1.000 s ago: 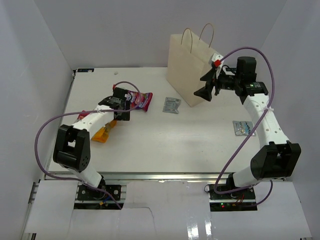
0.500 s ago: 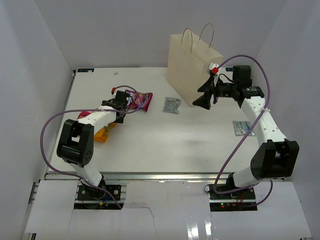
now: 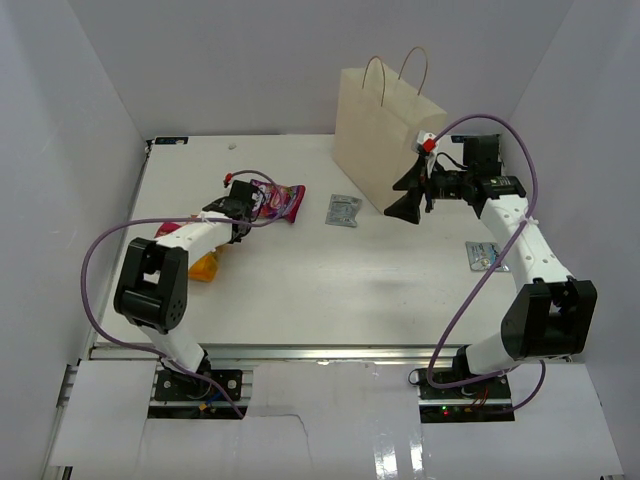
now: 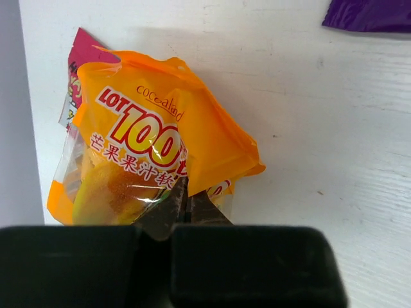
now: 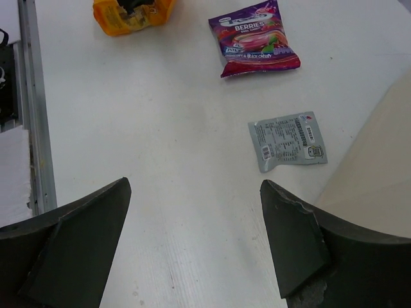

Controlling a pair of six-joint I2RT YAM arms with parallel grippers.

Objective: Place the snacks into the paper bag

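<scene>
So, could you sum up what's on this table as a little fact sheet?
bag: upright, far side
left jaws: shut on orange packet, at its edge
right jaws: open, holding nothing, beside bag
lying loose: purple packet, grey sachet, teal packet
inside bag: cannot tell

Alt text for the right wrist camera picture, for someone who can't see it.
The right gripper hangs wide open and empty over a white table, its dark fingers framing the bottom. Beyond lie a silver-grey sachet, a purple packet and, at the top edge, an orange packet; the beige side of the paper bag fills the right edge.
</scene>
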